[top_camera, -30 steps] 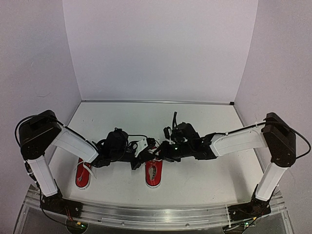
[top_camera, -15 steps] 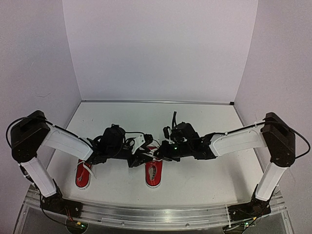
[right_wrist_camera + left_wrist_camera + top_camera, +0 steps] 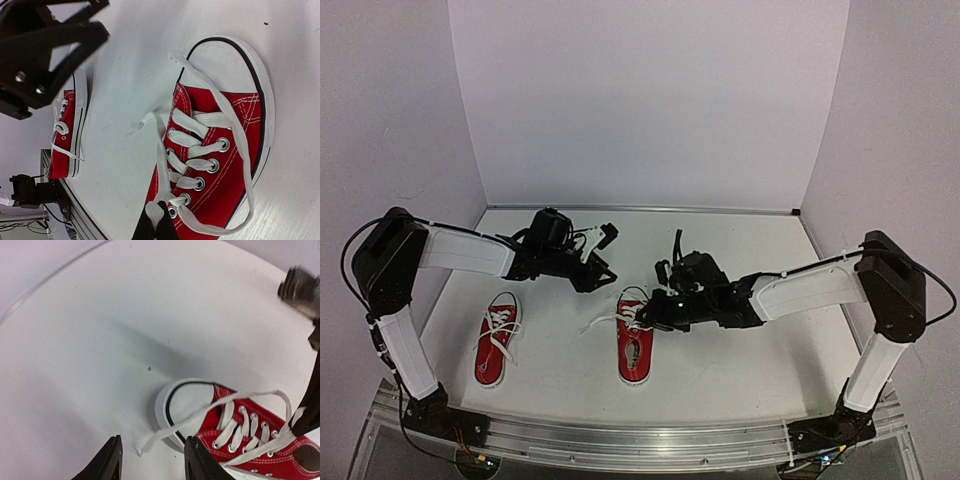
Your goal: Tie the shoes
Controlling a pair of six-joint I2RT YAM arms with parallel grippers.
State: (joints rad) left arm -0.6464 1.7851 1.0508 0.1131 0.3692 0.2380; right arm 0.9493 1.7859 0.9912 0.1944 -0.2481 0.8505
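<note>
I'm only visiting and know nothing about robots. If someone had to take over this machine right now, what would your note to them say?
Left gripper: open and empty, above the table by the middle shoe's toe.
Right gripper: shut on a lace of the middle shoe, near its top eyelets.
Left shoe: lying apart near the left arm, laces loose.
Done: no knot on either shoe.
Left: tie both shoes.

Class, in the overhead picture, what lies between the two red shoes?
In the top view, bare table separates the left shoe and right shoe; only a loose white lace from the right shoe trails into the gap.
</note>
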